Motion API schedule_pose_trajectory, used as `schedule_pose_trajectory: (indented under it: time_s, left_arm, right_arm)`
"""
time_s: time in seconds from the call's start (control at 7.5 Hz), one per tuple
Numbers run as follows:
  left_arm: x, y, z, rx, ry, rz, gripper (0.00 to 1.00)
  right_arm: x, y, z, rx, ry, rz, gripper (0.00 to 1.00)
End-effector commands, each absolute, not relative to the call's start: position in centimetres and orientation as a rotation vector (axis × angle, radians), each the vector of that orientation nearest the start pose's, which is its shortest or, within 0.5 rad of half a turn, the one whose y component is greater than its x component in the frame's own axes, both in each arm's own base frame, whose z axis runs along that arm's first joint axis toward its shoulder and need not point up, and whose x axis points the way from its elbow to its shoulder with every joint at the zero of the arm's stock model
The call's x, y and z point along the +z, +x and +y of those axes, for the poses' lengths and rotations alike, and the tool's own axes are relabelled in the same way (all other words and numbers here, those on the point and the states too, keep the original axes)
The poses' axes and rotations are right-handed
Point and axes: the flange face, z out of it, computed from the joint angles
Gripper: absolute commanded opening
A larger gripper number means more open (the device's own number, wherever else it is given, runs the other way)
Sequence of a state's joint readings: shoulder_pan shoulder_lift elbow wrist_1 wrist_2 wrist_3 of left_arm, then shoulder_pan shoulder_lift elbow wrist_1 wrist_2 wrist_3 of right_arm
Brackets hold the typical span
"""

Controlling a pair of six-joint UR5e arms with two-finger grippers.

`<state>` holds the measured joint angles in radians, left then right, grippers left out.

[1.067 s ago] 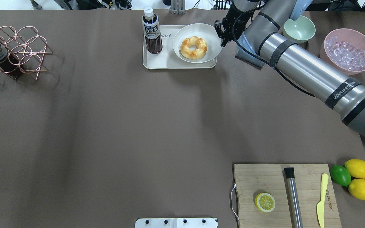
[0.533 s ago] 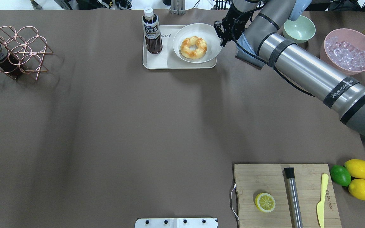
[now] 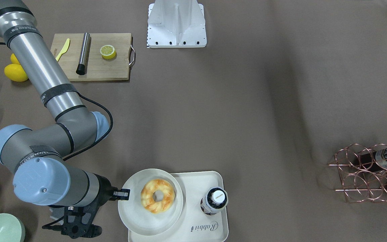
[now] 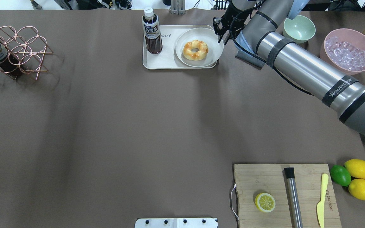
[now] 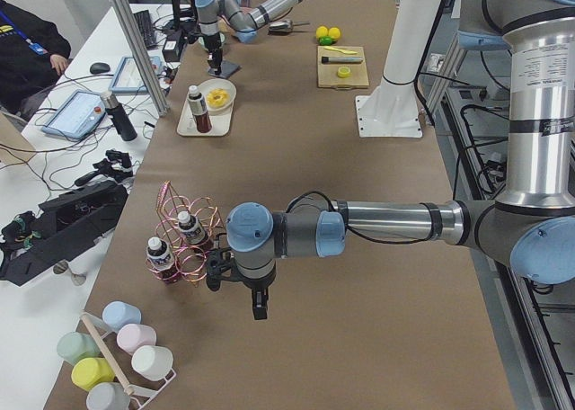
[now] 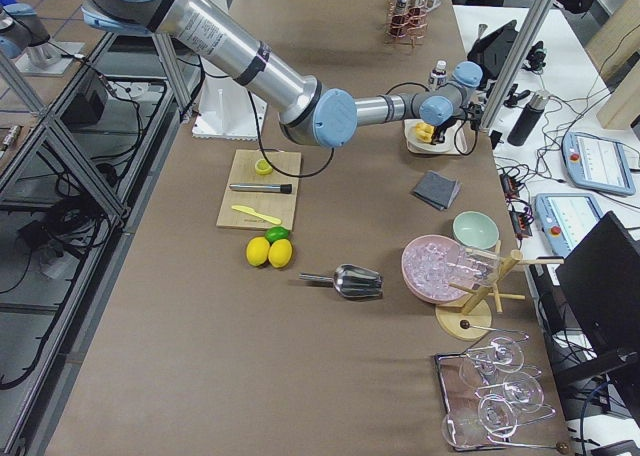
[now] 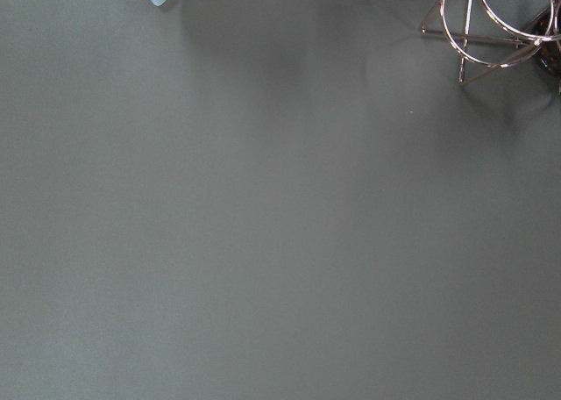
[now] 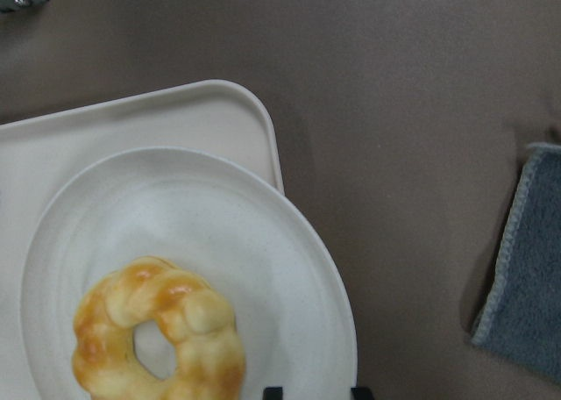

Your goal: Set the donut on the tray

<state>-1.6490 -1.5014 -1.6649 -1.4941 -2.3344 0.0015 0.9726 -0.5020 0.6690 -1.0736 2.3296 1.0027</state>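
Plate (image 4: 212,54) sitting lower now: against the overhead picture of half a second back it is showing smaller and shifted a little toward the near side, lying flat on the tray (image 4: 158,61), where before it was riding higher at the right gripper (image 3: 123,194). Donut (image 4: 195,49) is resting in the plate's middle and has come down with it, so it is sitting over the tray's right half, on the plate rather than on the tray's own floor. Bottle (image 4: 151,31) is standing at the tray's left end, apart from the plate. The plate's right rim is overhanging the tray's right edge slightly. The right gripper is hanging at the plate's far-right rim. The wrist view is showing two fingertips (image 8: 273,392) narrowly apart, astride that rim, and whether they are pinching it cannot be told. Judgement: the set-down is looking done or nearly so, leaving release and a clean retreat without dragging the plate. Left gripper (image 5: 259,307) is hanging over bare cloth near the copper rack (image 5: 184,239), and its opening cannot be told.
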Motion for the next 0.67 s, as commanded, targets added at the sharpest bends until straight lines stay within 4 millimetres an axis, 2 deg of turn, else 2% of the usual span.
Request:
schedule_pose_trajectory:
  time_s: [0.0, 0.27, 0.53]
  left_arm:
    - [65.6, -10.0, -45.7, -0.095, -0.023, 0.766, 0.98]
    - [65.4, -10.1, -46.0, -0.093, -0.019, 0.764, 0.98]
    - [65.2, -10.1, -46.3, -0.091, -0.015, 0.764, 0.98]
  right_arm:
    - [29.4, -44.6, -76.8, 0.134, -0.050, -0.935, 1.00]
    - [29.3, -44.7, -76.7, 0.139, -0.051, -0.936, 1.00]
    - [27.7, -43.9, -76.4, 0.117, -0.034, -0.970, 1.00]
